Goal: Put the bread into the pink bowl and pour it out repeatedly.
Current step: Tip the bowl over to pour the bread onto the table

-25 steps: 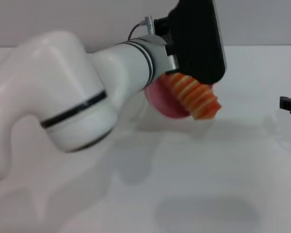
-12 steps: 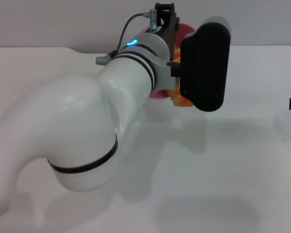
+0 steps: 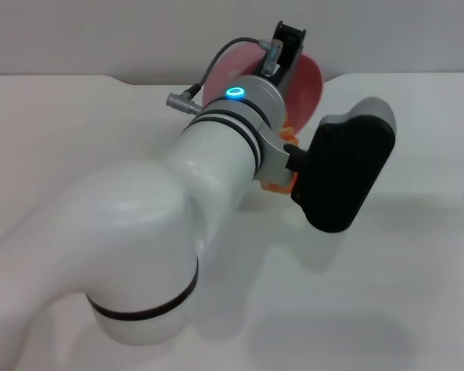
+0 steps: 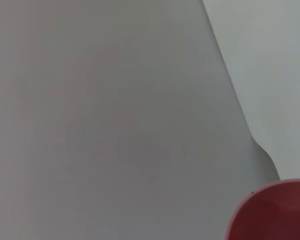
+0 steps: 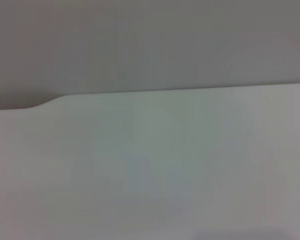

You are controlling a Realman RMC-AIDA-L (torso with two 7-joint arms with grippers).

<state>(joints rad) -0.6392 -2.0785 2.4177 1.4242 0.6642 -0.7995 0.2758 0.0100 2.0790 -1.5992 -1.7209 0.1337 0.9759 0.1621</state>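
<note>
Pink bowl raised behind left arm's wrist, arm hiding most of bread, jaws' state unclear

The head camera is looking forward and down across the white table, with the left arm filling the near foreground. The left wrist camera is sitting close behind the pink bowl, facing past its rim toward the grey wall. The right wrist camera is looking slantwise down across the table toward that wall. All three views are sharing the table's far edge.
</note>
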